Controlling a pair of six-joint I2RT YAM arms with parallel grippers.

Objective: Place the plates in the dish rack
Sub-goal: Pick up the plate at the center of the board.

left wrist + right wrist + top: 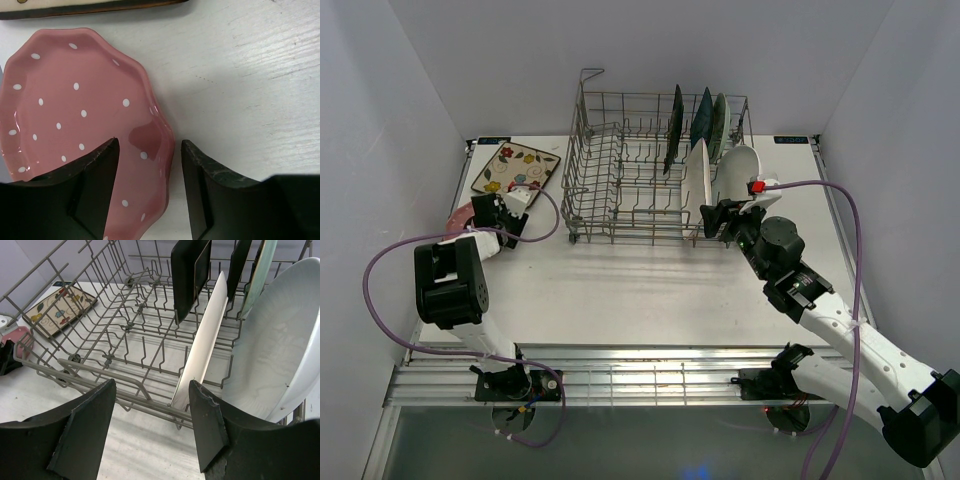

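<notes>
From above, you had the left gripper (485, 215) down at the pink dotted plate (458, 217), which lay flat on the table (650, 290) just beside the cream floral plate (515, 168), left of the dish rack (575, 180). The right gripper (718, 218) sat at the rack's near right corner. Five plates stood on edge in the rack's right end. In your left wrist view, the jaws stood apart and straddled the pink plate's scalloped rim, one finger (95, 185) over the plate and the other over bare table. In your right wrist view, the jaws were apart with nothing between them, facing the white rectangular plate (205, 340) and the white oval plate (270, 350), both upright among the tines.
</notes>
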